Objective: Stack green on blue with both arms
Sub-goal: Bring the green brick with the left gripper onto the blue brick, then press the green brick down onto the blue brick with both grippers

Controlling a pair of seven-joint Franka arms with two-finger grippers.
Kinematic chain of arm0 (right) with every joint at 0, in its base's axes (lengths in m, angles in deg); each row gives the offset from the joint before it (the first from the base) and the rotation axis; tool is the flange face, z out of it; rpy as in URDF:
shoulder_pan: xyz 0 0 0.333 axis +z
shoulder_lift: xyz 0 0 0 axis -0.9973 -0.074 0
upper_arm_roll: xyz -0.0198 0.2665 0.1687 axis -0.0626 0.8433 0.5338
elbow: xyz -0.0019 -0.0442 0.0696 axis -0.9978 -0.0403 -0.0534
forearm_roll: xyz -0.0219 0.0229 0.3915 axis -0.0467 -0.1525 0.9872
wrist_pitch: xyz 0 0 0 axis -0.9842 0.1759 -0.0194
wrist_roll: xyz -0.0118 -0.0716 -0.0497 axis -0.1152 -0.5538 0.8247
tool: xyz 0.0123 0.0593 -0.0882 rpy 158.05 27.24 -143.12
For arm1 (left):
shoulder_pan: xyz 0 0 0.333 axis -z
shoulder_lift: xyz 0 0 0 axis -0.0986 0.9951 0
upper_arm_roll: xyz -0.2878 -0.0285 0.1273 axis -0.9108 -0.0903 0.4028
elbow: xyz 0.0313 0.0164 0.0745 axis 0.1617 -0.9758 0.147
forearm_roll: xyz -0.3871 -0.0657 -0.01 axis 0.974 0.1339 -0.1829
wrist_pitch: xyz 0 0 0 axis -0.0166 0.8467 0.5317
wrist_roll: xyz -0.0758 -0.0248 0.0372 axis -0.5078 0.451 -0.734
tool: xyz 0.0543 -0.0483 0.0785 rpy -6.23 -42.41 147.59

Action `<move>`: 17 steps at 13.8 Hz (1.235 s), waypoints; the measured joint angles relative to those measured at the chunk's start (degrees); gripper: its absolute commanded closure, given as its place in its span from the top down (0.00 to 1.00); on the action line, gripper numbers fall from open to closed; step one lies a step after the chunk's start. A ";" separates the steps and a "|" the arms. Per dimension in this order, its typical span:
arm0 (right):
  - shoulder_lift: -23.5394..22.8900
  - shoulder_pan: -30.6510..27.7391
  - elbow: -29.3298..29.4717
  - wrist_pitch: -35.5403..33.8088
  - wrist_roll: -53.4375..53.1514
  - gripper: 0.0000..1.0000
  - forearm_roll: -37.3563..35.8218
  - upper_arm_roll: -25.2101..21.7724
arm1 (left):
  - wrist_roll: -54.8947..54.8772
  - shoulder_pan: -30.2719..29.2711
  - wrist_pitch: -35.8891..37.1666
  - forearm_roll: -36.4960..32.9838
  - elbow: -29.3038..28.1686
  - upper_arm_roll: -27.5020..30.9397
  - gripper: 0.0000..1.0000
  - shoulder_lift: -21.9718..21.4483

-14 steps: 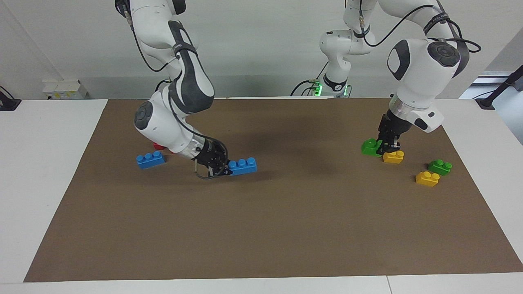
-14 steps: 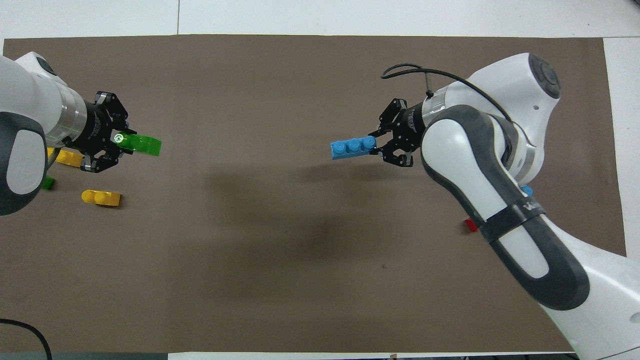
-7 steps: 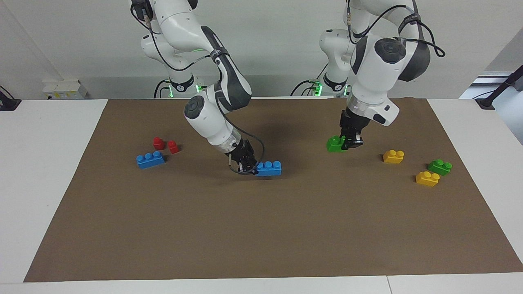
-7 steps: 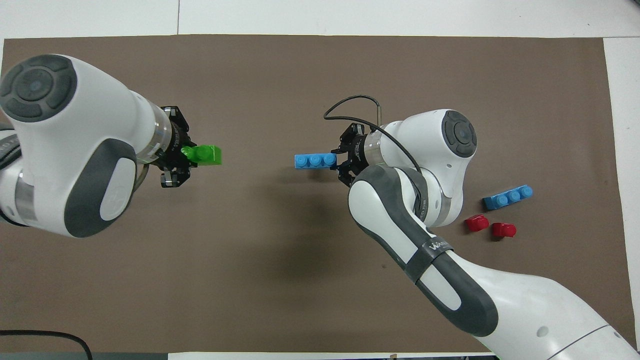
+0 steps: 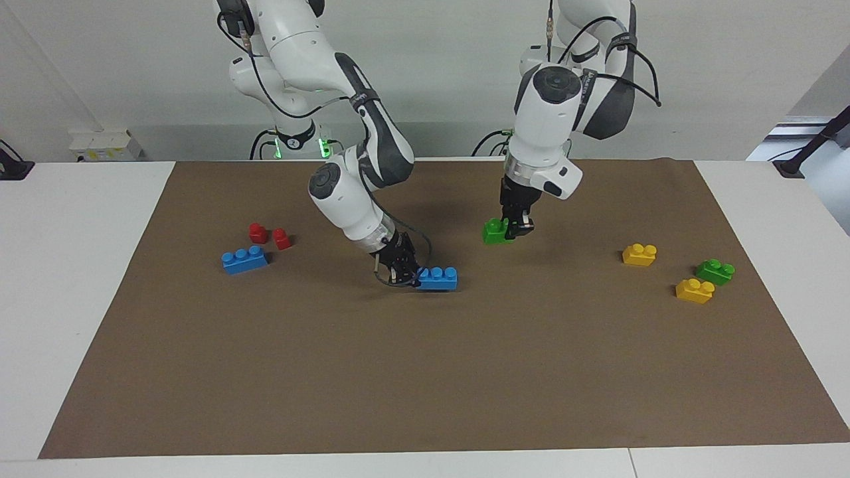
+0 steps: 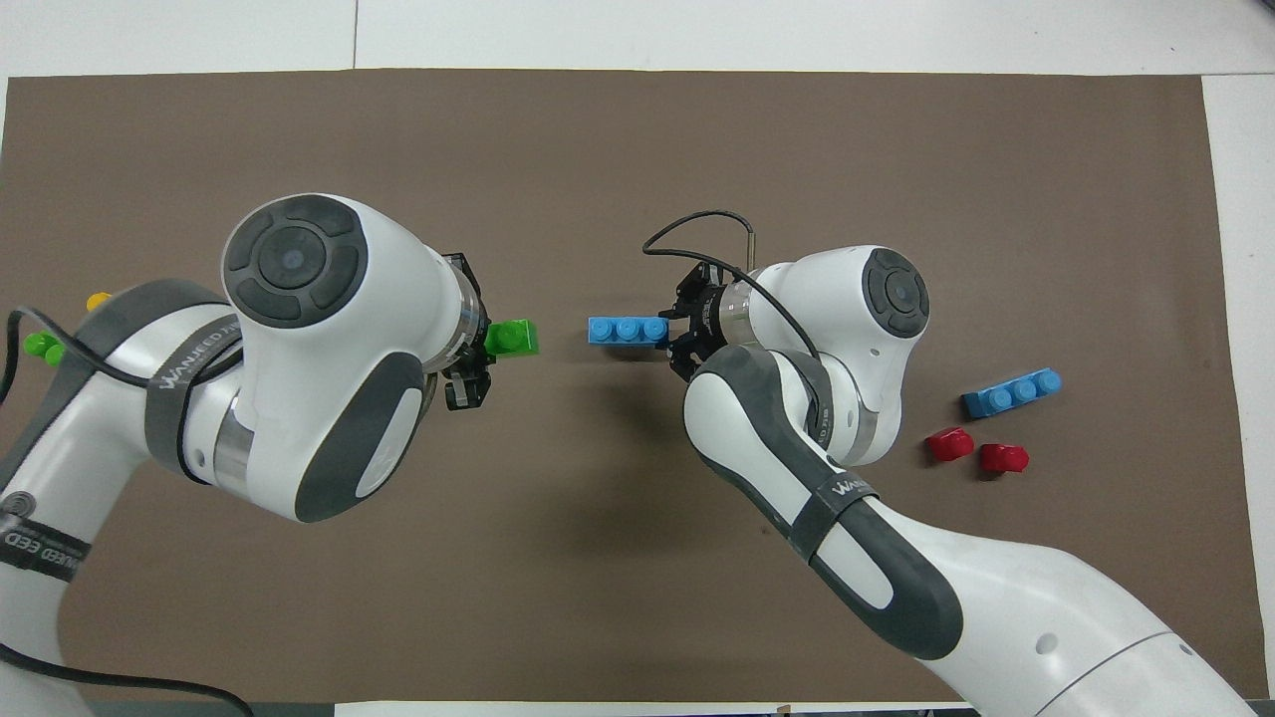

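lying lengthwise along the table blue brick, studs up, green brick upright

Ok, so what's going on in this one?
Two arms are bringing bricks together over the middle of the brown mat. The left hand holds a green brick in the air; the right hand grips a blue brick by one end, low at the mat. There is a gap between the two bricks, so nothing is stacked yet. A second blue brick, two red pieces, two yellow bricks and another green brick lie untouched.
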 measured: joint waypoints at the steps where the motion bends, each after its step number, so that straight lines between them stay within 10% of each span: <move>1: -0.14 0.01 -0.41 0.70 -0.02 0.00 0.01 0.00 | 0.40 0.66 -0.79 0.00 -0.11 0.00 0.00 0.38; 17: -1.13 1.33 -1.77 3.48 -0.08 0.00 0.14 -0.09 | 11.34 7.53 -13.28 -5.91 1.60 0.14 0.00 12.76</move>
